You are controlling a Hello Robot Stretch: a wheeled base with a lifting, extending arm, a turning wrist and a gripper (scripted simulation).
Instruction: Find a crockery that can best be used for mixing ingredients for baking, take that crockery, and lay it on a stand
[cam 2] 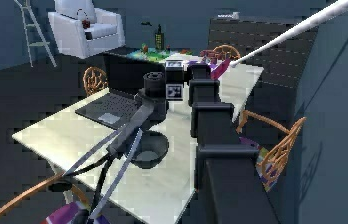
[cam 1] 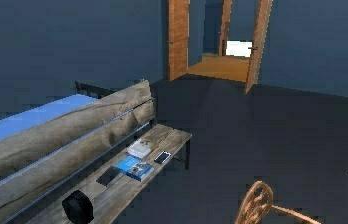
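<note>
We are looking at the gripper (cam 2: 142,110), dark and blocky, above the pale, smooth counter (cam 2: 52,135). We cannot tell whether its thin fingers are apart or together, nor whether it is holding anything. At its six o'clock a dark round bowl (cam 2: 150,152) is sitting on the counter. At nine o'clock a flat dark laptop (cam 2: 110,106) is lying. At eleven o'clock, well apart, a boxy white armchair (cam 2: 87,28) is standing.

wooden chair (cam 1: 258,203) cut off below

Dark bowl (cam 2: 154,155) upright on pale table (cam 2: 67,140) (near laptop (cam 2: 112,105)).
</note>
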